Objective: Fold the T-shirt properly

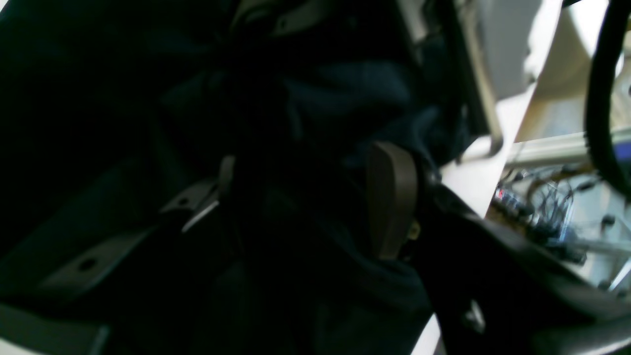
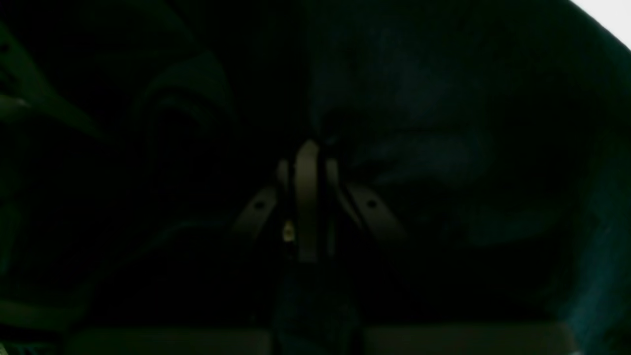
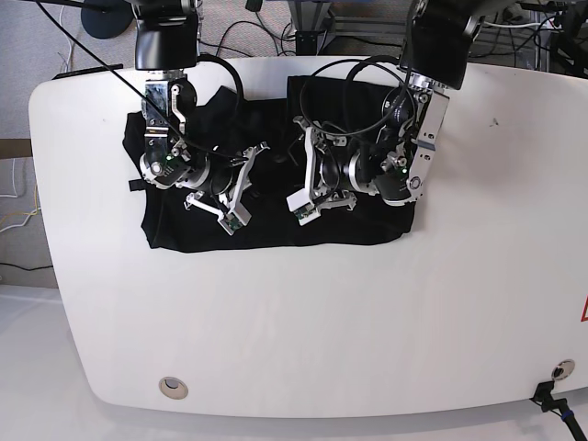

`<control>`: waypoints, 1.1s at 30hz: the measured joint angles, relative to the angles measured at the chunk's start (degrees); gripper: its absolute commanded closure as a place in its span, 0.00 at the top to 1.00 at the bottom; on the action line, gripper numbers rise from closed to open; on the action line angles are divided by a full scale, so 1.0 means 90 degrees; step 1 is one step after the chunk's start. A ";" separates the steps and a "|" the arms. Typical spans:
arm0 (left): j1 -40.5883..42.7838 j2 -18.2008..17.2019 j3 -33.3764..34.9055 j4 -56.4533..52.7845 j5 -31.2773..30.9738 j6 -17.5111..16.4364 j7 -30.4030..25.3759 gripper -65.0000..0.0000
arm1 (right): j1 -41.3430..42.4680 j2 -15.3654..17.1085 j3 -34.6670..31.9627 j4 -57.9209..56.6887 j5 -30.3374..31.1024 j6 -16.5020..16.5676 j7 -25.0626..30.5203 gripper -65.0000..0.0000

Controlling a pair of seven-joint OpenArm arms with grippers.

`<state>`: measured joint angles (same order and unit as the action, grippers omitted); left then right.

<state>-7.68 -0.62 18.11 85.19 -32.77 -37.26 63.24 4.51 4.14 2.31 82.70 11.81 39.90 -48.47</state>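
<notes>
The black T-shirt [image 3: 276,234] lies spread and rumpled on the far part of the white table [image 3: 322,322]; no print shows. Both arms lie low over it, pointing toward its middle. My right gripper [image 3: 241,184], on the base view's left, has its fingers pressed together in the dark right wrist view [image 2: 308,148], with shirt cloth [image 2: 419,148] all around them. My left gripper [image 3: 301,170] has its jaws well apart in the left wrist view [image 1: 305,192], one brown pad [image 1: 392,197] showing, with folds of shirt [image 1: 345,88] between and around the fingers.
Cables and stands crowd the floor behind the table's far edge [image 3: 303,28]. A round grommet [image 3: 172,387] sits near the front left corner. A black clamp [image 3: 551,390] sits at the front right edge. The table edge [image 1: 473,177] shows in the left wrist view.
</notes>
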 measured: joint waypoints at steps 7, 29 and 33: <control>-0.0087 0.0032 0.0000 -0.0362 -0.0012 0.0306 -0.0056 0.44 | 0.0002 0.0000 0.0000 0.0000 0.0002 0.0000 0.0002 0.00; -0.0525 0.0036 -0.0036 0.0170 -0.0029 0.0328 -0.0512 0.00 | -0.0010 -0.0002 0.0029 0.0002 0.0022 0.0000 0.0007 0.00; -0.0641 0.0032 -0.0357 0.0180 -0.0027 0.0818 -0.0505 0.14 | -0.0010 0.0000 0.0032 0.0000 0.0022 0.0002 0.0005 0.00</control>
<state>-13.45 -0.34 14.90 86.80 -33.01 -29.89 58.70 4.43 4.14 2.59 82.70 12.01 39.92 -48.42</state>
